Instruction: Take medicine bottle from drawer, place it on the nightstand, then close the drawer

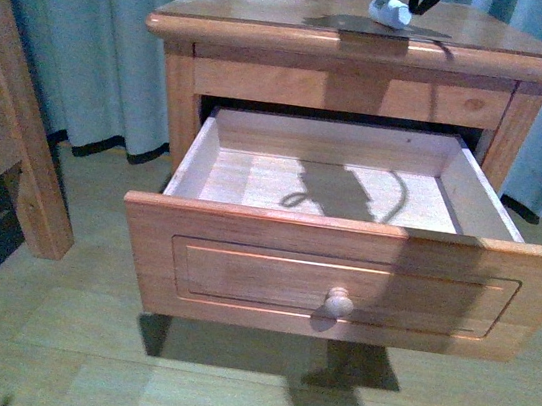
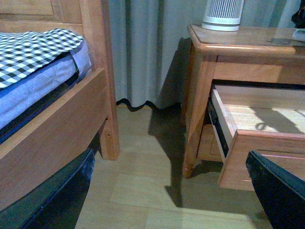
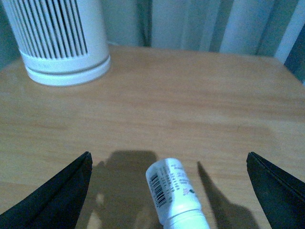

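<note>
The right claw (image 3: 168, 153) has its two fingers wide apart. The medicine bottle (image 3: 172, 194) lies on its side between them, touching neither, on the surface of the nightstand (image 3: 200, 95). In the front view the bottle is set back from the front edge of that surface, toward the right, well apart from the white ribbed cylinder (image 3: 59, 38) at the back. So I judge that the placing step is done and that closing the drawer (image 1: 241, 270) is the step in hand. The drawer is pulled far out and its pale inside looks empty. The next move calls for lifting the claw straight away from the bottle, which may roll toward the edge if touched, and then pushing the drawer front near the knob (image 1: 339, 301). The left claw (image 2: 169, 153) is also spread open, holding nothing, up in the air, well back from the nightstand. It is perhaps the nearer one for pushing, but the view is poor for this. Between the bed frame (image 2: 57, 129) and the nightstand, the floor (image 2: 143, 157) gives open room.
</note>
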Action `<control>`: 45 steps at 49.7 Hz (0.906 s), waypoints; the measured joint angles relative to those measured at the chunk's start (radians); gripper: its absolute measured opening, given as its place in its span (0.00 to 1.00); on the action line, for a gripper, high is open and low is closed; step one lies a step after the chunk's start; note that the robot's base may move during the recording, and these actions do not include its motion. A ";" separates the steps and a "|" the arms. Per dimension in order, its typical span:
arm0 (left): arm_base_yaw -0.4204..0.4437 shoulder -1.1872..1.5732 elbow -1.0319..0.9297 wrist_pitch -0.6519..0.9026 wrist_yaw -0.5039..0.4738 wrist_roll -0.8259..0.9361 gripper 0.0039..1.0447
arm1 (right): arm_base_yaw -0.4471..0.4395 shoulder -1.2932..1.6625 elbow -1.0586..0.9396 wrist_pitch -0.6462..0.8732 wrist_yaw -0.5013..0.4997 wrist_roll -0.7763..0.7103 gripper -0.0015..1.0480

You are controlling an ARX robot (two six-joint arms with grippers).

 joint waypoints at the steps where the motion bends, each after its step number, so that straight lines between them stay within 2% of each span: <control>1: 0.000 0.000 0.000 0.000 0.000 0.000 0.94 | 0.000 -0.043 -0.048 0.024 -0.005 0.001 0.93; 7: 0.000 0.000 0.000 0.000 0.000 0.000 0.94 | 0.000 -0.260 -0.266 0.066 -0.055 0.036 0.93; 20: 0.000 0.000 0.000 0.000 0.000 0.000 0.94 | 0.007 -0.771 -0.965 0.183 -0.205 0.177 0.93; 36: 0.000 0.000 0.000 0.000 0.000 0.000 0.94 | 0.099 -1.079 -1.548 0.264 -0.211 0.235 0.46; 41: 0.000 0.000 0.000 0.000 0.000 0.000 0.94 | 0.119 -1.076 -1.666 0.298 -0.183 0.254 0.33; 45: 0.000 0.000 0.000 0.000 0.000 0.000 0.94 | 0.137 -1.040 -1.766 0.387 -0.132 0.251 0.20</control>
